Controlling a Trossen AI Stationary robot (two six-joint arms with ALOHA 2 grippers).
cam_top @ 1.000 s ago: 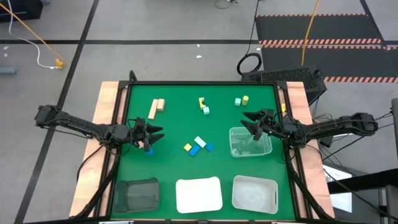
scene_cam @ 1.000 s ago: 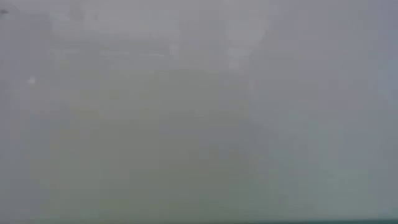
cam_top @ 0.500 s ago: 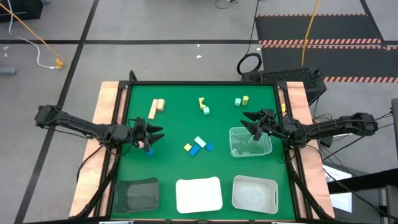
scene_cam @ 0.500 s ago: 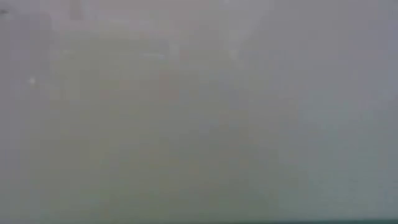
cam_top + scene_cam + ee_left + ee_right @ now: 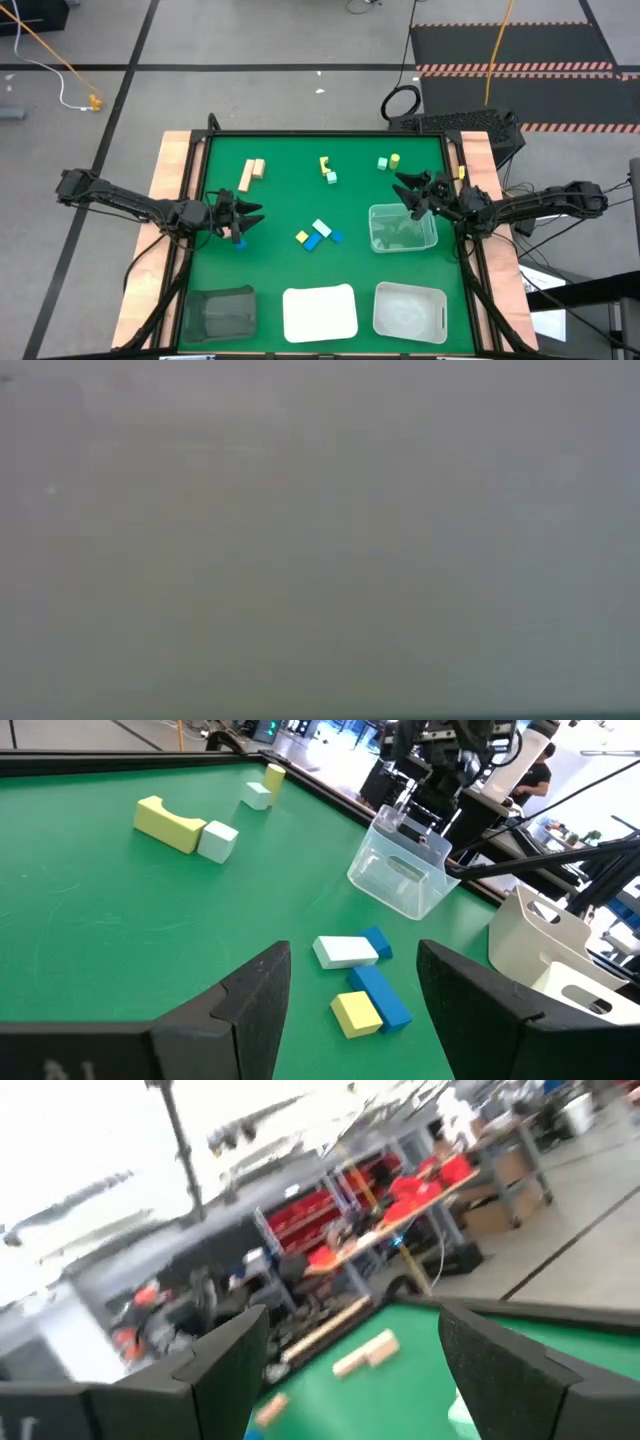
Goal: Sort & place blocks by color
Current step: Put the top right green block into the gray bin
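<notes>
Small blocks lie scattered on the green table (image 5: pixel 280 205). Two tan blocks (image 5: pixel 250 173) sit far left. A yellow bar (image 5: pixel 324 163) (image 5: pixel 170 823) and a mint cube (image 5: pixel 331 177) (image 5: pixel 217 840) lie at far centre. A mint cube (image 5: pixel 382 162) and a yellow cylinder (image 5: pixel 394 159) are far right. In the middle lie a yellow block (image 5: pixel 302 237) (image 5: pixel 355 1013), a mint bar (image 5: pixel 322 228) (image 5: pixel 345 951) and two blue blocks (image 5: pixel 314 241) (image 5: pixel 378 994). My left gripper (image 5: pixel 243 215) (image 5: pixel 352 960) is open at the left side, facing that middle group. My right gripper (image 5: pixel 408 190) (image 5: pixel 350 1340) is open, above the clear bin's far left corner.
A clear bin (image 5: pixel 402 228) (image 5: pixel 405 870) stands right of centre. Along the near edge sit a dark bin (image 5: pixel 220 310), a white tray (image 5: pixel 320 312) and a white bin (image 5: pixel 409 310) (image 5: pixel 540 935). A small blue piece (image 5: pixel 240 244) lies just near of my left gripper. The low view shows only haze.
My right gripper has moved a little toward the table's far edge, away from the middle of the clear bin, staying open. The blocks lie as before.
</notes>
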